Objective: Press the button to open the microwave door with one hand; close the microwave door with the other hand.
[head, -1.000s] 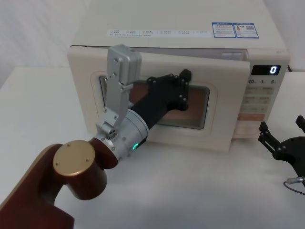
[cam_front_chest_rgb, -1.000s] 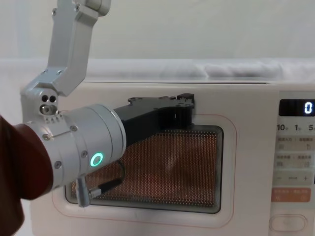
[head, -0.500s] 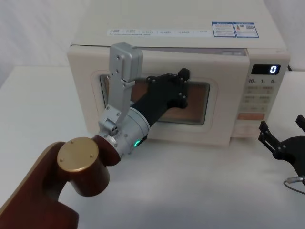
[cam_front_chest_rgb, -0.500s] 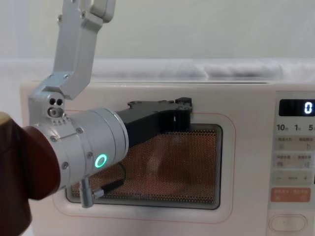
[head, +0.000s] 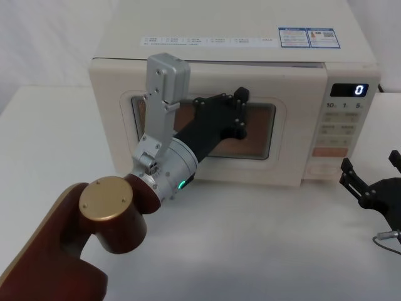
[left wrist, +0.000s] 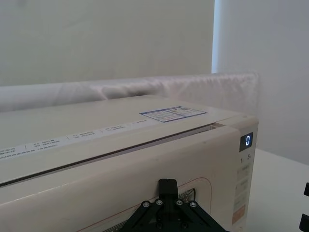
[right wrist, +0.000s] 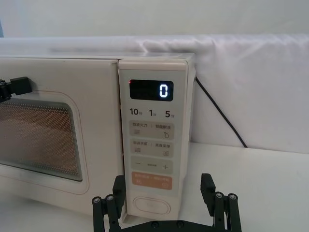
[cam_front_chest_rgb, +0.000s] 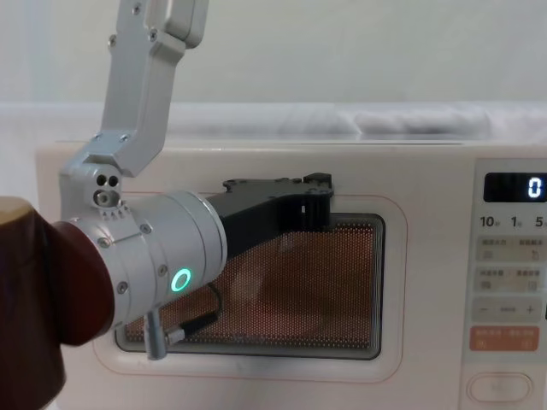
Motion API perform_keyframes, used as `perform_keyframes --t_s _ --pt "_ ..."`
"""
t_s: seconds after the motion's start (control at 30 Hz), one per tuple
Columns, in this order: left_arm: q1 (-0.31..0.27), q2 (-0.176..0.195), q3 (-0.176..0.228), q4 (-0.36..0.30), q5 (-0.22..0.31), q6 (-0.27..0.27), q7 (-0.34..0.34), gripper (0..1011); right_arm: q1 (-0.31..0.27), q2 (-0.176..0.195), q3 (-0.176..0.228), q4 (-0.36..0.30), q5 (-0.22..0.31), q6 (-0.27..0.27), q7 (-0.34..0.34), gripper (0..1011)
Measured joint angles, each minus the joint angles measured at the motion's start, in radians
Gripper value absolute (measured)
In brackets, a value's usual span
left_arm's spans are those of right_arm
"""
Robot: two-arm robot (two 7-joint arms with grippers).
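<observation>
Currently the left gripper, finger state indeterminable, is pressing the microwave door ahead of its fingertips; push squarely until it latches.

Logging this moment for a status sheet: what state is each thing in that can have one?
microwave door: almost shut, a thin gap left along its top edge.
button: not being pressed.
display: lit, reads 0.
left gripper: pressed against the door above its window.
right gripper: open, low in front of the control panel, touching nothing.
</observation>
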State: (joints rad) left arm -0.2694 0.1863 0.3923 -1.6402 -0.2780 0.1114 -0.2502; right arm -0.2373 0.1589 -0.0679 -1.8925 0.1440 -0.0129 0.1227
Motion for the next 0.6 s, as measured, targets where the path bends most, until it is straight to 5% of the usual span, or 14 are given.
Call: perform_keyframes --t_s 0.6 --pt "-0.02 -0.027 -0.017 0.035 0.018 -0.01 0.013 0 0.0 0.0 0.0 0.0 0.0 0.0 0.0 1002"
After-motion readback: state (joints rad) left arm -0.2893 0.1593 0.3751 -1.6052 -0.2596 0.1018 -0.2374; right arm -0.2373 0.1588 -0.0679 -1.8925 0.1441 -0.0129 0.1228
